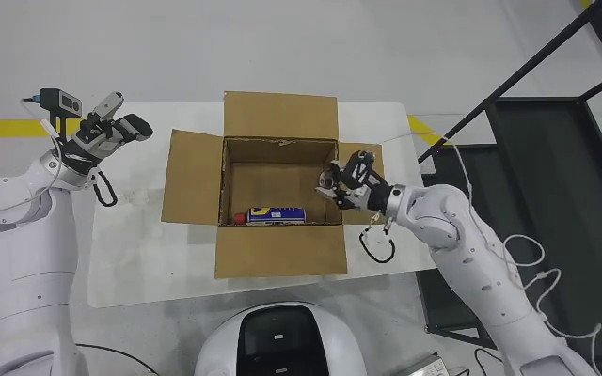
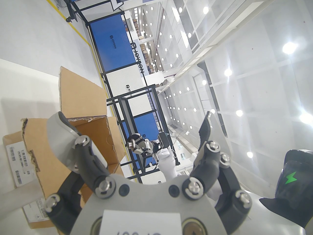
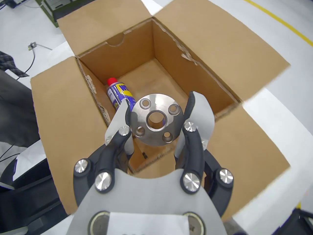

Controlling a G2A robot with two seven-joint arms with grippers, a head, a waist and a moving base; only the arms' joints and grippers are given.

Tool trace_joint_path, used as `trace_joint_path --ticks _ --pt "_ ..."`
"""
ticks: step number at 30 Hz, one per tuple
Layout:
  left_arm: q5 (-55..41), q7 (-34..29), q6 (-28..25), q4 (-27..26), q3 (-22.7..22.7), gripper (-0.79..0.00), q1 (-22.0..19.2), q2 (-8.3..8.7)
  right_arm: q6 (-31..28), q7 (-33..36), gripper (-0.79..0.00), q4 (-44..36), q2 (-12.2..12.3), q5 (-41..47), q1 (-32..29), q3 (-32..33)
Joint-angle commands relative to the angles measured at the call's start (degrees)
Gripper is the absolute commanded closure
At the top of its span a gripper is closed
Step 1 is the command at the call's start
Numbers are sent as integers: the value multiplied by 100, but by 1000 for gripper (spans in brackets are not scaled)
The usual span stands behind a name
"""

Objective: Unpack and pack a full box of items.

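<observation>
The right gripper (image 3: 159, 106) clamps its two fingers on the rim of a round steel flange (image 3: 168, 123), a disc with a centre bore and four bolt holes, its flat face turned towards the wrist camera. The top view places this gripper (image 1: 343, 183) above the right-hand wall of the open cardboard box (image 3: 171, 50), where that wall meets its folded-out flap. All four flaps of the box (image 1: 282, 122) lie spread outward. On the box floor a blue and yellow spray can (image 3: 119, 92) lies on its side against the wall nearest the robot, its red cap pointing to the robot's left; from above, the can (image 1: 277, 214) is the one item on the brown floor. The box stands in the middle of a white table (image 1: 141, 254). What appears to be a black snap hook (image 1: 376, 246) hangs from the right wrist over the table. Well apart from the box, beyond its left flap, the left gripper (image 1: 118, 117) hangs above the table's far left corner, its fingers spread wide with nothing between them (image 2: 133, 119). Behind the table runs pale floor marked with a yellow line (image 1: 19, 127)
</observation>
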Motion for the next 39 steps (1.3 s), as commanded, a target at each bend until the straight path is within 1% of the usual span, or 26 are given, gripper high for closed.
trace_joint_path --ticks 1,3,6,12,15,23,30,34,35,36,39 --pt "0 0 0 0 0 -785 0 0 10 238 0 232 -117 -170 687 -641" --pt "0 0 0 0 0 -785 0 0 64 328 0 572 -270 -235 1219 -1191" --pt "0 0 0 0 0 -785 0 0 210 340 0 1159 -508 -218 1862 -1852" --pt "0 0 0 0 0 -785 0 0 411 380 0 2131 -930 -180 2694 -2742" --pt "0 0 0 0 0 -785 0 0 504 396 0 2569 -1110 -135 2942 -3032" --pt "0 0 0 0 0 -785 0 0 325 519 0 3553 -1559 27 3487 -3630" --pt "0 0 0 0 0 -785 0 0 281 466 0 4353 -1959 84 3789 -4028" --pt "0 0 0 0 0 -785 0 0 225 349 0 4772 -2149 64 3896 -4168" --pt "0 0 0 0 0 -785 0 0 166 322 -256 4856 -2189 76 3920 -4191" --pt "0 0 0 0 0 -785 0 0 112 290 -785 4937 -2226 83 3945 -4208" --pt "0 0 0 0 0 -785 0 0 -56 238 -785 5143 -2316 122 4021 -4228"
